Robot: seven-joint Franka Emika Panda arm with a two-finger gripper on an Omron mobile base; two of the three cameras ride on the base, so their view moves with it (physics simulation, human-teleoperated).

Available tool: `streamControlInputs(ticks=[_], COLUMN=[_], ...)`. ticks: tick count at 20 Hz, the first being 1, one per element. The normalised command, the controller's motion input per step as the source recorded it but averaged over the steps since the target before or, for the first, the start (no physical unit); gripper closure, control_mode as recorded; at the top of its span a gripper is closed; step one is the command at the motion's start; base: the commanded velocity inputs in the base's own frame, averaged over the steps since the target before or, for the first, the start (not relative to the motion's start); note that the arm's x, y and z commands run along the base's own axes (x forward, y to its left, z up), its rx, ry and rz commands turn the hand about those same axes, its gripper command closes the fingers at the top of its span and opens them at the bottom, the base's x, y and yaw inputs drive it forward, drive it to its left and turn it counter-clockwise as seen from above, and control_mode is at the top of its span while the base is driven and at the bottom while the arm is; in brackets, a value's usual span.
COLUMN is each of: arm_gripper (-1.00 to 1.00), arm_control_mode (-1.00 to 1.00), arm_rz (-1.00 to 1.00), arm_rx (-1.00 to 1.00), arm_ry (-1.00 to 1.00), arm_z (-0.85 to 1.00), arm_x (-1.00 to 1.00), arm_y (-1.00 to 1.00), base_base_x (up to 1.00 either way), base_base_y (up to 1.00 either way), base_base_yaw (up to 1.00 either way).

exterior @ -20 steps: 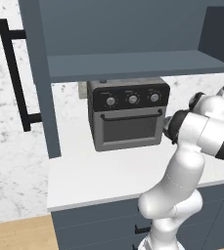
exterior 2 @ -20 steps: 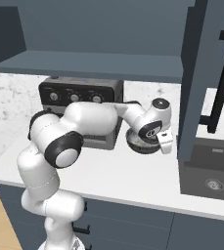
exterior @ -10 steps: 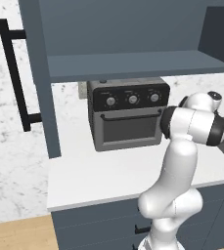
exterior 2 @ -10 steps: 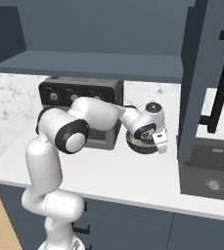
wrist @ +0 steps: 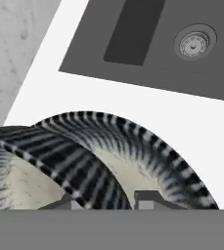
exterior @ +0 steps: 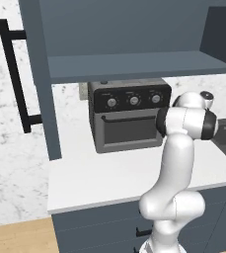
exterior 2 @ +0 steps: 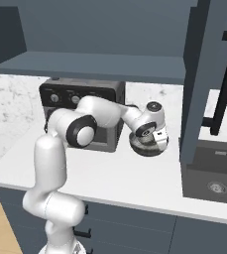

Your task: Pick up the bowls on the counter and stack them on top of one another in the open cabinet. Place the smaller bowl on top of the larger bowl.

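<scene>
Dark-striped bowl (wrist: 133, 146) is seen right of the toaster oven (exterior 2: 83, 116), above the counter (exterior 2: 125, 176). Its rim is straddled by the gripper (wrist: 103, 200); whether the fingers are clamped cannot be told.

Glossy white rounded arm segments, dark grey joint bands.

Arm bent forward at the elbow, reaching right; wrist turned down, gripper (exterior 2: 153, 144) low at the far right, fingertips (wrist: 147, 199) spread, jaws apart
</scene>
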Motion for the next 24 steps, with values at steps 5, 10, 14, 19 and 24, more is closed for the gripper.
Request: streamControlInputs(ticks=[5,10,14,19,24], arm_gripper=[-1.0,-1.0,-1.0,-1.0,-1.0], arm_control_mode=[-1.0,-1.0,-1.0,-1.0,-1.0], arm_rz=[0.0,0.0,0.05,0.08,0.02], arm_rx=[0.0,0.02,0.0,0.0,0.0], arm_ry=[0.0,0.0,0.0,0.06,0.09], arm_z=[0.05,0.31,0.01,-0.12,-0.21], arm_x=[-0.1,-0.84,-0.45,-0.1,0.06], arm_y=[-0.11,-0.4,0.01,0.51,0.62], base_base_x=[0.0,0.0,0.0,0.0,0.0], base_base_y=[0.0,0.0,0.0,0.0,0.0], base_base_yaw=[0.0,0.0,0.0,0.0,0.0])
